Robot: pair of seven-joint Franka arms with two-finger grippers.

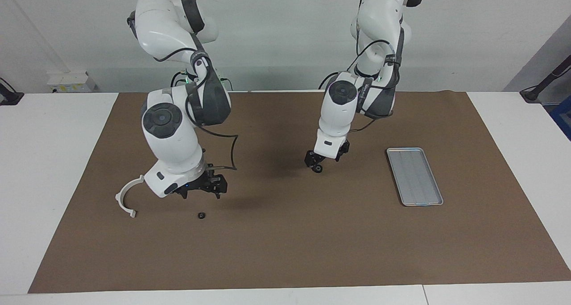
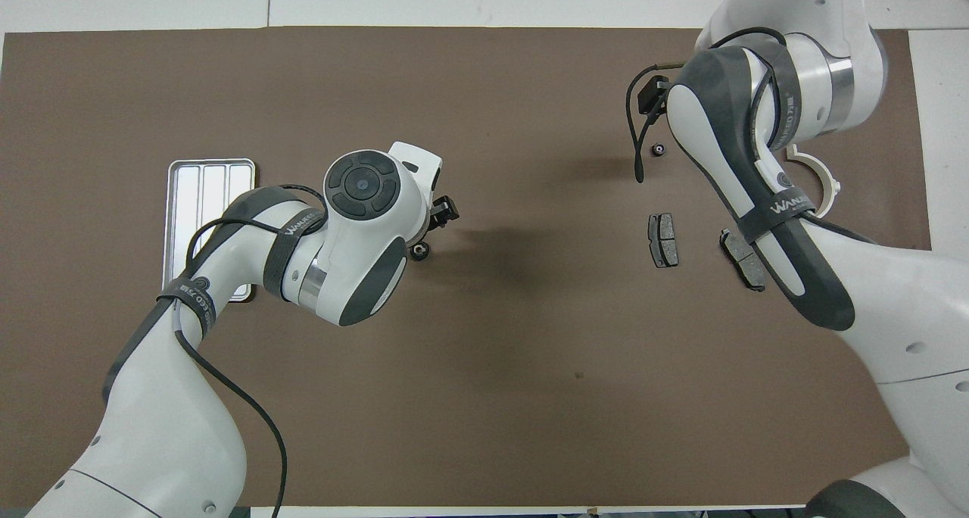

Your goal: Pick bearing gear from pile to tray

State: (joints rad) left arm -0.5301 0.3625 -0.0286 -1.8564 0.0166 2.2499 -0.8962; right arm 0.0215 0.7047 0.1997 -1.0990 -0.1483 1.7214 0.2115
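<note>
One bearing gear [image 1: 317, 169] [image 2: 419, 251], small, black and round, lies on the brown mat mid-table. My left gripper [image 1: 314, 163] [image 2: 443, 216] hangs low right over it, fingers apart; I cannot tell whether they touch it. The pile lies toward the right arm's end. It holds a white half-ring bracket [image 1: 127, 195] [image 2: 824, 183], two dark plates [image 2: 663, 239] [image 2: 742, 259] and another tiny black round piece [image 1: 201, 215] [image 2: 658, 150]. My right gripper [image 1: 201, 191] hovers open and empty just above that piece; in the overhead view the piece shows beside its wrist. The silver tray [image 1: 415, 175] [image 2: 204, 185] holds nothing.
The brown mat [image 1: 285, 251] covers most of the white table. The right arm hides both dark plates in the facing view. In the overhead view the left arm's elbow covers part of the tray.
</note>
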